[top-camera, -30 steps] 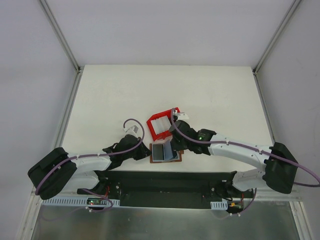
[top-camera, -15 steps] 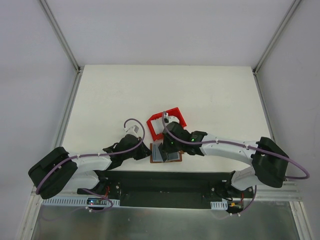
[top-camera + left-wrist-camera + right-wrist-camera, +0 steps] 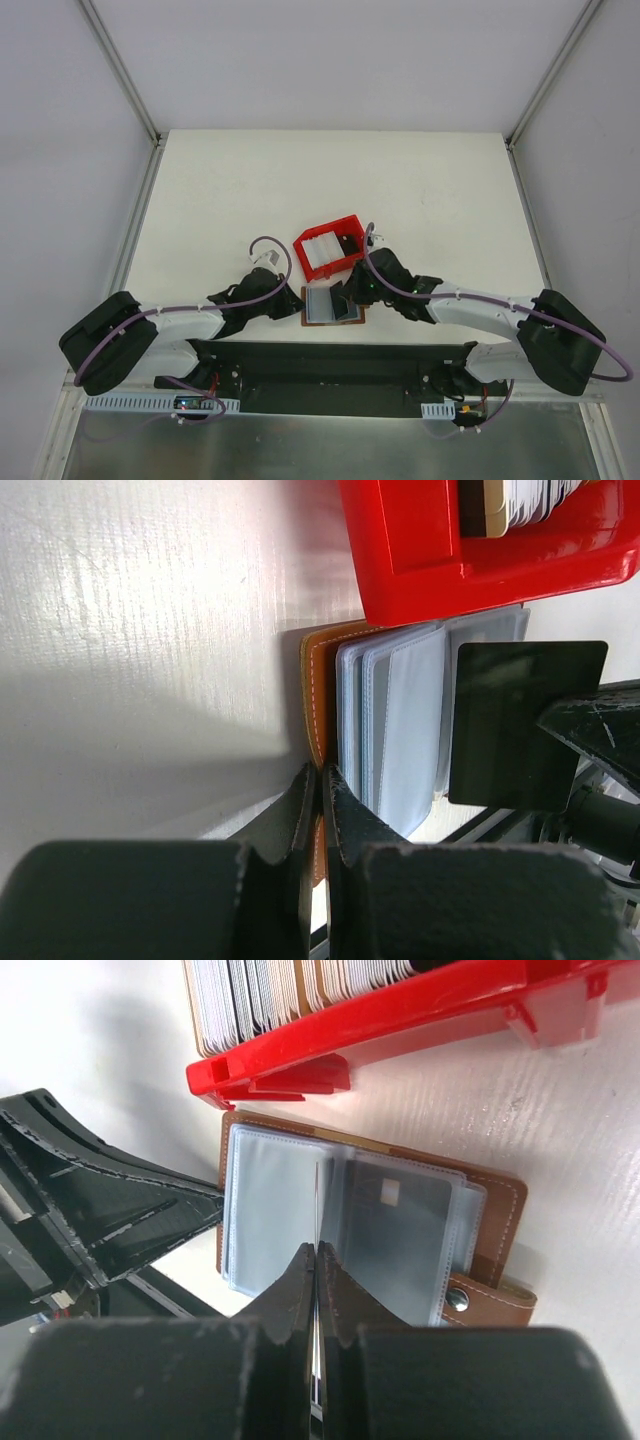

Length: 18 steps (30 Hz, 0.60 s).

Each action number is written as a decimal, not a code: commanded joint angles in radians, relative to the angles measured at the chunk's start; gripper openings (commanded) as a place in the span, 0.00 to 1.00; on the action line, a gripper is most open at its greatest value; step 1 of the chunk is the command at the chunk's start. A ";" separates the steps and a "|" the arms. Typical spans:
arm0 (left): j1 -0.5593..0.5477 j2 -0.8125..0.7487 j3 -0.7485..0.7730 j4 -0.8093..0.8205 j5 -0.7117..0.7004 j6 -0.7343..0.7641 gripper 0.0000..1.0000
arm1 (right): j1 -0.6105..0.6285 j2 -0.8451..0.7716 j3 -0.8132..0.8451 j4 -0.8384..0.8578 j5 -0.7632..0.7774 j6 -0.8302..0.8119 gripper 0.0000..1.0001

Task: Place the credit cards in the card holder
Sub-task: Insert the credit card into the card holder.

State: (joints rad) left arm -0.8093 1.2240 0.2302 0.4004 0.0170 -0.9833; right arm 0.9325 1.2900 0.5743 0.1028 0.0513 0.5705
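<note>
The brown card holder [image 3: 345, 316] lies open near the table's front edge, its clear sleeves up. In the right wrist view the card holder [image 3: 495, 1215] has one card with a chip [image 3: 400, 1235] in a sleeve. My left gripper [image 3: 297, 300] is shut on the holder's left brown edge [image 3: 318, 695]. My right gripper [image 3: 345, 297] is shut on a thin card, seen edge-on [image 3: 317, 1200] above the sleeves. The same card looks like a dark rectangle [image 3: 525, 725] in the left wrist view. More credit cards [image 3: 322, 250] stand in the red tray [image 3: 347, 224].
The red tray [image 3: 400, 1015] sits just behind the holder, almost touching it, with cards packed upright [image 3: 270, 985]. The black base rail [image 3: 330, 360] runs right in front of the holder. White walls enclose the table's sides and back.
My right gripper swung left over the holder, then drew back toward the near right, still holding its card. The left arm has stayed put on the holder's edge.
</note>
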 commanded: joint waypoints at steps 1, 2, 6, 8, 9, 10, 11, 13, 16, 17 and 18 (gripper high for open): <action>0.009 0.052 -0.029 -0.189 -0.019 0.052 0.00 | -0.027 0.008 -0.042 0.181 -0.041 0.057 0.00; 0.009 0.051 -0.029 -0.190 -0.019 0.054 0.00 | -0.034 0.009 -0.050 0.189 -0.041 0.064 0.00; 0.010 0.049 -0.032 -0.192 -0.019 0.051 0.00 | -0.055 0.017 -0.096 0.233 -0.041 0.081 0.00; 0.009 0.051 -0.031 -0.196 -0.019 0.051 0.00 | -0.064 0.022 -0.117 0.259 -0.041 0.094 0.00; 0.010 0.051 -0.032 -0.199 -0.019 0.049 0.00 | -0.067 0.022 -0.132 0.273 -0.074 0.101 0.00; 0.009 0.049 -0.032 -0.199 -0.019 0.048 0.00 | -0.076 0.025 -0.146 0.297 -0.080 0.110 0.00; 0.009 0.051 -0.032 -0.199 -0.019 0.048 0.00 | -0.081 0.031 -0.160 0.320 -0.093 0.118 0.00; 0.009 0.054 -0.029 -0.199 -0.019 0.048 0.00 | -0.090 0.043 -0.183 0.371 -0.111 0.132 0.00; 0.009 0.065 -0.026 -0.202 -0.019 0.048 0.00 | -0.095 0.063 -0.209 0.431 -0.134 0.150 0.01; 0.009 0.068 -0.026 -0.204 -0.019 0.046 0.00 | -0.095 0.065 -0.220 0.452 -0.137 0.161 0.00; 0.010 0.068 -0.026 -0.202 -0.019 0.044 0.00 | -0.095 0.063 -0.235 0.495 -0.142 0.169 0.00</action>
State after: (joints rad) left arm -0.8093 1.2400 0.2375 0.4026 0.0200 -0.9833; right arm 0.8387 1.3331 0.3824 0.4374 -0.0490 0.6933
